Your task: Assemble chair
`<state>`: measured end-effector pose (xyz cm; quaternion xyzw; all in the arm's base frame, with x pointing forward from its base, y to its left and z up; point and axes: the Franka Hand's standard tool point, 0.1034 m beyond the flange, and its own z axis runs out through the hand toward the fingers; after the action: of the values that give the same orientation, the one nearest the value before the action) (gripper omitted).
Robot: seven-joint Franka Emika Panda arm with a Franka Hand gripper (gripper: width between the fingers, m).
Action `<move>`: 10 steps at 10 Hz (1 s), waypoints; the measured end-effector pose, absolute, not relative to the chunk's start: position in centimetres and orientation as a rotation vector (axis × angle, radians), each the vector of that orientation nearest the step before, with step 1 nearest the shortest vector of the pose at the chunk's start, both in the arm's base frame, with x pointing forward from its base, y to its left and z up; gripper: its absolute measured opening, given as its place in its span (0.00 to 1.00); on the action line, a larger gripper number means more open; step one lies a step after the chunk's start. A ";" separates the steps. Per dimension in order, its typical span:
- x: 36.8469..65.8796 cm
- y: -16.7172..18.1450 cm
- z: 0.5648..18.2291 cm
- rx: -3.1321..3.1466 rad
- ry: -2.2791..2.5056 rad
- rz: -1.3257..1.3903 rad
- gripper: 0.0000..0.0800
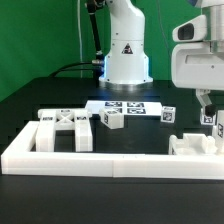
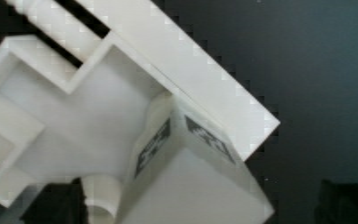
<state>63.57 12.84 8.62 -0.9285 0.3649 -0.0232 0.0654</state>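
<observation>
1. The gripper [image 1: 206,108] hangs at the exterior view's right, just above a white chair part [image 1: 189,146] (lower right, behind the white fence [image 1: 60,158]).
2. Fingers spread or clenched: cannot tell.
3. Probably approaching a grasp; next, align squarely over it.

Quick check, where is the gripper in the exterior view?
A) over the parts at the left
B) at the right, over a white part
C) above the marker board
B: the gripper hangs at the exterior view's right over a white part, well off the marker board.
</observation>
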 end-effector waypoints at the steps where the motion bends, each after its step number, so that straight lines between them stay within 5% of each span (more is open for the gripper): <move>1: 63.6 12.8 8.6 -2.844 0.990 -0.078 0.81; 10: 63.6 12.5 8.5 -3.102 -0.063 -0.144 0.81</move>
<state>63.58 12.51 8.51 -0.9986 -0.0201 -0.0463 0.0177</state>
